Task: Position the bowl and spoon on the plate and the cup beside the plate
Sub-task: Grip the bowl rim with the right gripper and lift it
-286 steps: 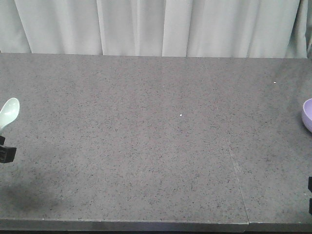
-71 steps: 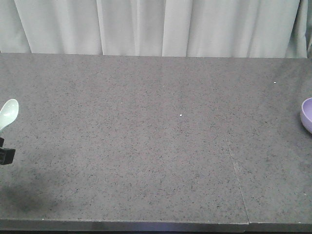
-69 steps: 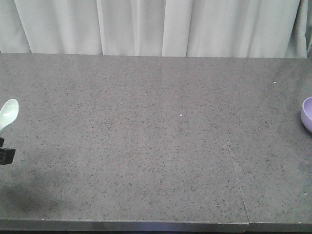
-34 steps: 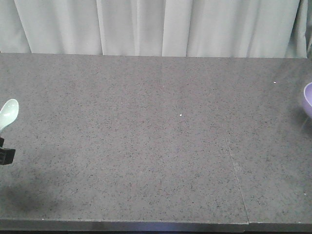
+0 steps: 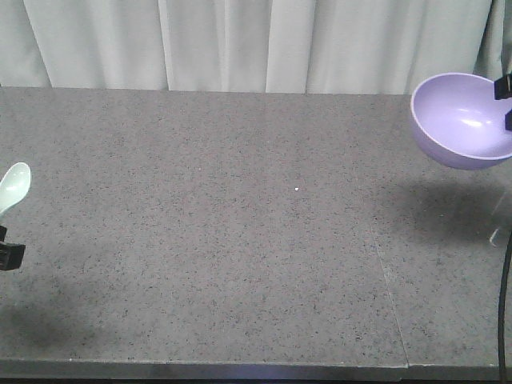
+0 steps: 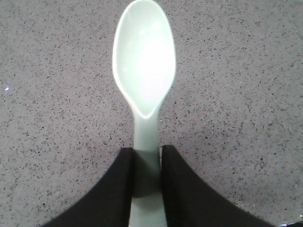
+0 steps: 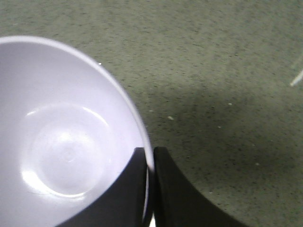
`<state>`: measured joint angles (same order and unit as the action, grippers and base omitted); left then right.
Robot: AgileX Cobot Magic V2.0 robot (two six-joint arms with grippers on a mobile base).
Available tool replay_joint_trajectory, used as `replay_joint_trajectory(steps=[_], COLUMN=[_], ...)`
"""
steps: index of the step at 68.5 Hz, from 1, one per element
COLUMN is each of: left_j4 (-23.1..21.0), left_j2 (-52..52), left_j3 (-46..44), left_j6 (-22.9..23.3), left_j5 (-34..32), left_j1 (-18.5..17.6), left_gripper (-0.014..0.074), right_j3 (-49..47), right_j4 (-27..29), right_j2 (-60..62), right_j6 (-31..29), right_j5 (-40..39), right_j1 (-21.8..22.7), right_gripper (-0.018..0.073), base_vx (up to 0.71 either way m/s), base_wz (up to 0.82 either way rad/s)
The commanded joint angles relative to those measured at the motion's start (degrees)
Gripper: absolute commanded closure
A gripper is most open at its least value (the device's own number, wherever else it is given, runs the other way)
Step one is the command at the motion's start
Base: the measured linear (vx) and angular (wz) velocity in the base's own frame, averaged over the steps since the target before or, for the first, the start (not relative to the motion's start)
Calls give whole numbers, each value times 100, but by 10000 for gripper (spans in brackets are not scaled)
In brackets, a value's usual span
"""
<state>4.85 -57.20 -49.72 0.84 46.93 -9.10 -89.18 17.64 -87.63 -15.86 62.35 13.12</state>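
The lavender bowl [image 5: 462, 120] hangs tilted above the table's right end, its rim pinched by my right gripper [image 5: 506, 102] at the frame edge. In the right wrist view the bowl [image 7: 66, 142] fills the left side, and the right gripper [image 7: 150, 163] is shut on its rim, one finger inside and one outside. At the far left, the pale mint spoon [image 5: 14, 186] is held by its handle in my left gripper [image 5: 8, 240]. The left wrist view shows the spoon [image 6: 143, 80] bowl-up above the table, with the left gripper [image 6: 146, 163] shut on its handle. The plate and the cup are out of view.
A grey speckled tabletop [image 5: 256, 240] spans the front view, with a seam [image 5: 388, 280] running front to back on the right. A pale curtain [image 5: 256, 40] hangs behind it. A dark cable [image 5: 504, 296] shows at the right edge.
My right gripper has lifted the bowl up and to the left, from low at the right edge to high above the table. The left gripper and spoon have stayed put.
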Motion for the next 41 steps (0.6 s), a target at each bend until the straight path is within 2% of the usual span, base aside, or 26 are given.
replay_joint_trajectory(steps=[1,5,6,22,29,41], left_j4=[-6,-6,-6,-6,-6,-6], left_j2=[92,92,92,92,92,92], left_j3=[-138,-138,-138,-138,-138,-138], left_j6=[14,14,14,14,14,14], left_j5=[-292,-292,-292,-292,-292,-292], left_j1=[-15,-15,-15,-15,-15,-15], left_gripper=[506,506,506,506,506,506], right_j3=[-130,35,301,1731,2233,2878], right_j4=[129,129,129,129,129,43], right_j2=[572,806,1021,2002,2365,2879], right_j6=[-23,14,34,62,96,202], right_j5=[-97,-151,-236,-782,-910,-915], right_j1=[-443,-741,-1002,-2031,-2265,-2303], right_gripper=[563,563,563,563,563,563], base_vx=[0,0,0,0,0,0], base_wz=[0,0,0,0,0,0])
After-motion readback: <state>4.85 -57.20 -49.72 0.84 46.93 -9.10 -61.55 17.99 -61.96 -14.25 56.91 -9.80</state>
